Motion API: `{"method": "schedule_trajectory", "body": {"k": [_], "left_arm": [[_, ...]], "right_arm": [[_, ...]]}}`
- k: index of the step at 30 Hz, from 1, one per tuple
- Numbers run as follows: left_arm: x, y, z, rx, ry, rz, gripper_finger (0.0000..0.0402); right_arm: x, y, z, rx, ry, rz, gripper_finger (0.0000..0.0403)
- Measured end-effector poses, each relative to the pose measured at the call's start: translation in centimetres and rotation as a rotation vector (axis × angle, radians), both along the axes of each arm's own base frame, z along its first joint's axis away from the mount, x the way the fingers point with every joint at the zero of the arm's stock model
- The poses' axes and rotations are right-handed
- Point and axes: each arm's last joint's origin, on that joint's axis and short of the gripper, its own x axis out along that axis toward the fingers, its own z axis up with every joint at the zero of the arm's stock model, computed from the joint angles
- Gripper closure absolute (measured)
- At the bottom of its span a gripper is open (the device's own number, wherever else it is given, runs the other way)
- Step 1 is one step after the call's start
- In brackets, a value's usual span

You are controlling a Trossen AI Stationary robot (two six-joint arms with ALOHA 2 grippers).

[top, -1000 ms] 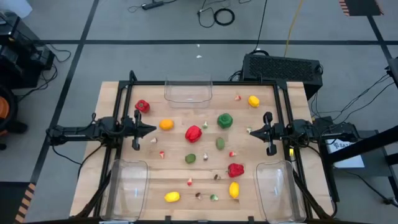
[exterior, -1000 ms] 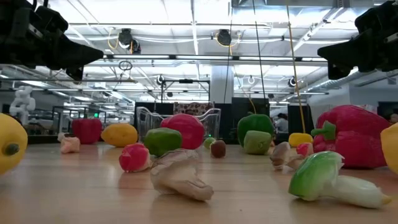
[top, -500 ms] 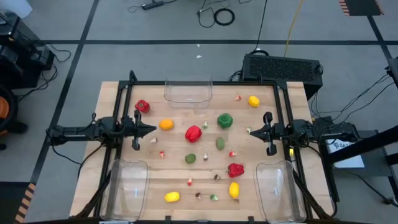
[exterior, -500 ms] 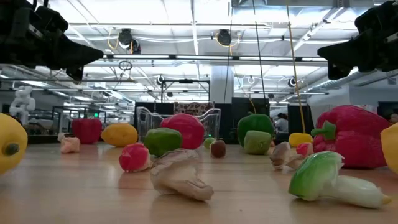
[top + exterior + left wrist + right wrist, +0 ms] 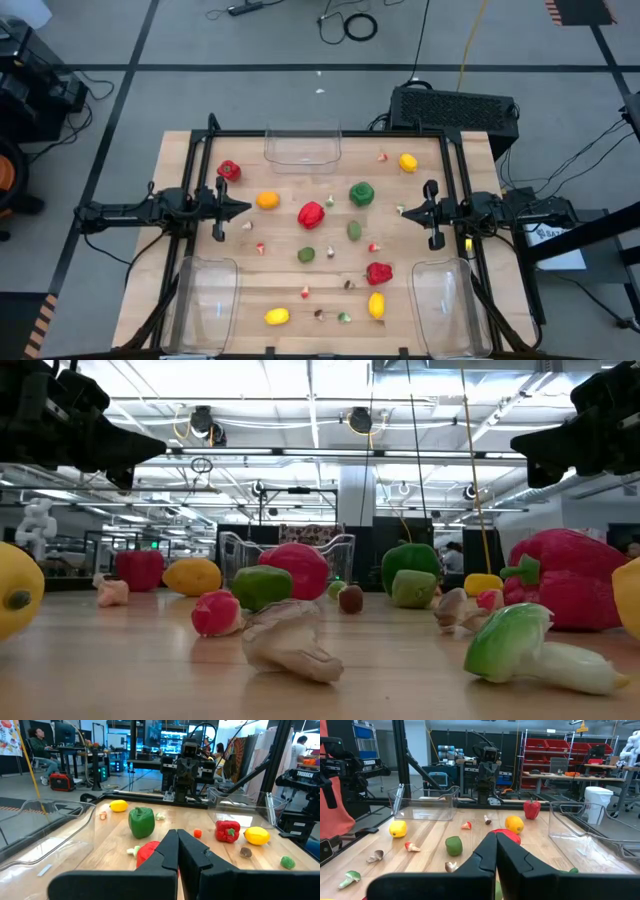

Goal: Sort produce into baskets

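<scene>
The produce lies scattered over the middle of the wooden table: red peppers (image 5: 311, 214) (image 5: 228, 170) (image 5: 378, 272), a green pepper (image 5: 361, 194), an orange (image 5: 267, 200), lemons (image 5: 277, 316) (image 5: 376, 304) (image 5: 408, 162), limes (image 5: 354, 230) and small bits. Three clear baskets rest on the table: far centre (image 5: 302, 147), near left (image 5: 207, 300), near right (image 5: 447, 300). My left gripper (image 5: 247, 208) (image 5: 177, 834) hovers shut at the left side and points level toward the middle. My right gripper (image 5: 400, 211) (image 5: 496, 836) hovers shut at the right side, facing it. Neither holds anything.
A black metal frame (image 5: 330, 134) runs along the table's far and side edges. A black box (image 5: 455, 106) sits behind the far right corner. Between the two grippers lie only the loose toys on the wood.
</scene>
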Motion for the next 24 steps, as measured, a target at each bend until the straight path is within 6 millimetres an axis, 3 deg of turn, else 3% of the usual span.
{"method": "schedule_trajectory", "body": {"k": [24], "left_arm": [[0.00,0.00,-0.01,0.000,0.000,0.000,0.0400]], "right_arm": [[0.00,-0.04,0.01,-0.004,-0.001,-0.014,0.0403]]}}
